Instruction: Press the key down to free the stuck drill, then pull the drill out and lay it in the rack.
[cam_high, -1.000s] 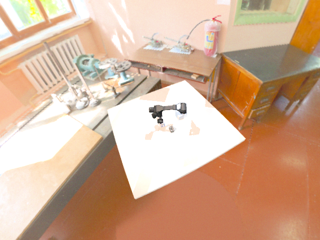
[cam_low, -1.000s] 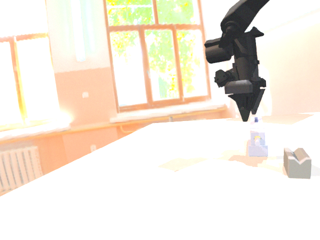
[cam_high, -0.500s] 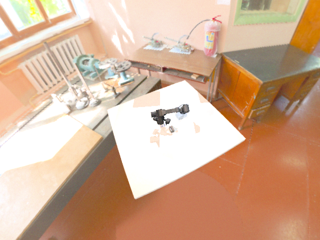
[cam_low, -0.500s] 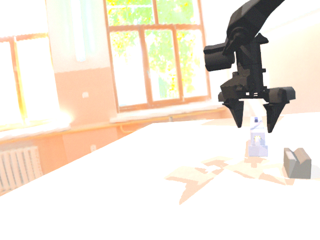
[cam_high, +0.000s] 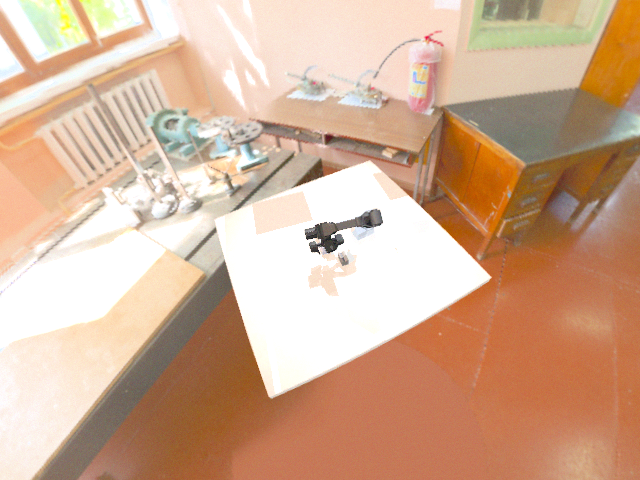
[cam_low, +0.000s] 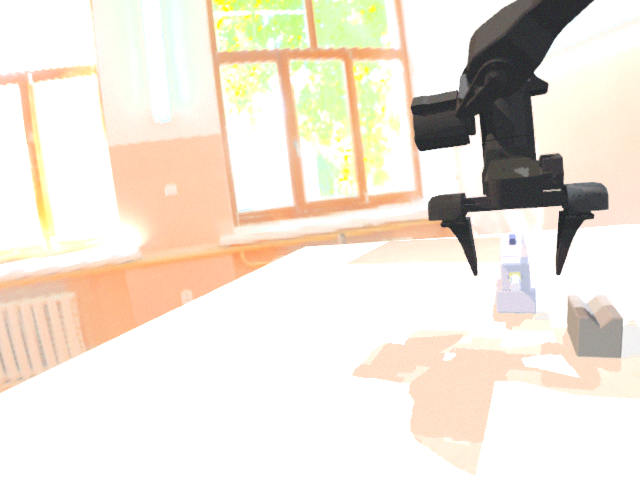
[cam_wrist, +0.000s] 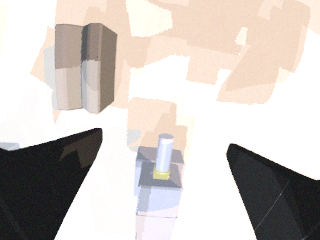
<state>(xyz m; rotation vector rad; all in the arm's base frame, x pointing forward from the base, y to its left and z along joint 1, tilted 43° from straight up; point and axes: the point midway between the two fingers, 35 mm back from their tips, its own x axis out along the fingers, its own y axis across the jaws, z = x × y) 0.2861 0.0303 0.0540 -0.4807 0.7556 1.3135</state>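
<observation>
Above the drill (cam_low: 514, 279) (cam_wrist: 164, 152), I hold my fingers (cam_high: 326, 249) (cam_low: 516, 274) spread wide and empty, probably so they can straddle its shank for the pull.
</observation>
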